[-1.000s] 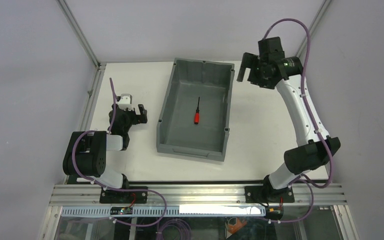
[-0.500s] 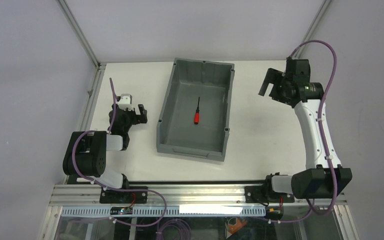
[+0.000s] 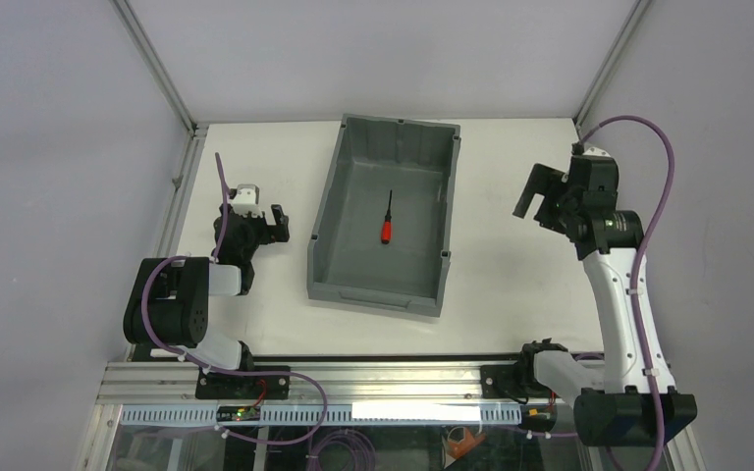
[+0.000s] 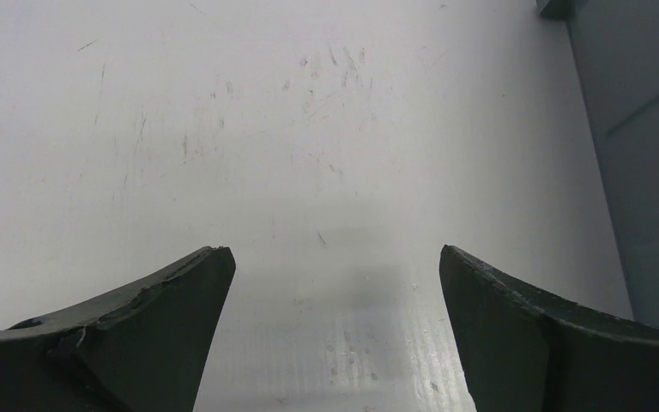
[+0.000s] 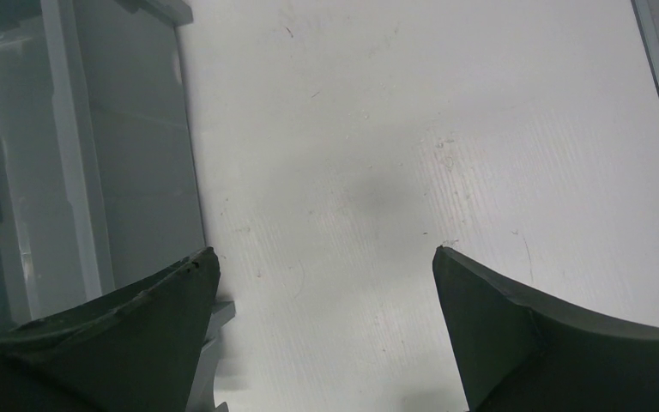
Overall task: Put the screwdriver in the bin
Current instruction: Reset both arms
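Screwdriver in bin; right tool spread beside bin, arm upright; left tool spread, arm folded.

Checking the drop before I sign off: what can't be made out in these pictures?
- screwdriver: seen in the top view only, too small to read its tip; both wrist views miss it.
- bin: the right wrist view cuts it off at the left edge, contents out of frame.
- left wrist view: only the bin's outer wall, cut off at right.
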Motion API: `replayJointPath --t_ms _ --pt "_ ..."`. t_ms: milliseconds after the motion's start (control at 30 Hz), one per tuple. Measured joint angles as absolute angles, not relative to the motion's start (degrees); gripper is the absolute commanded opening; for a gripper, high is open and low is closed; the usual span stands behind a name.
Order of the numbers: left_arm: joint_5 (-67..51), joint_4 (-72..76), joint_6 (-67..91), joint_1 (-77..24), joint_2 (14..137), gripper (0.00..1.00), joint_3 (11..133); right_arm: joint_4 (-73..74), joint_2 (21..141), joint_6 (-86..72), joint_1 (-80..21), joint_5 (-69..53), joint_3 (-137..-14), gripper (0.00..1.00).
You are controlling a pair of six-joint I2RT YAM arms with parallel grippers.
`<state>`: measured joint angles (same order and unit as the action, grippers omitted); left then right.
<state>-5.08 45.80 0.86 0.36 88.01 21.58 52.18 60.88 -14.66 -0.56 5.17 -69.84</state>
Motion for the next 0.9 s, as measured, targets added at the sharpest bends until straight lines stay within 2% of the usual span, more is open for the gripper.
replayJointPath --t_ms 533,900 --pt "-5.1 45.8 0.9 0.4 88.0 0.99 21.6 51.0 44.4 -14.9 -0.6 5.0 -59.5 0.99" --pt "-5.1 45.8 0.9 0.4 88.0 0.99 21.6 50.0 40.7 -14.9 -1.8 6.3 -57.1 0.99"
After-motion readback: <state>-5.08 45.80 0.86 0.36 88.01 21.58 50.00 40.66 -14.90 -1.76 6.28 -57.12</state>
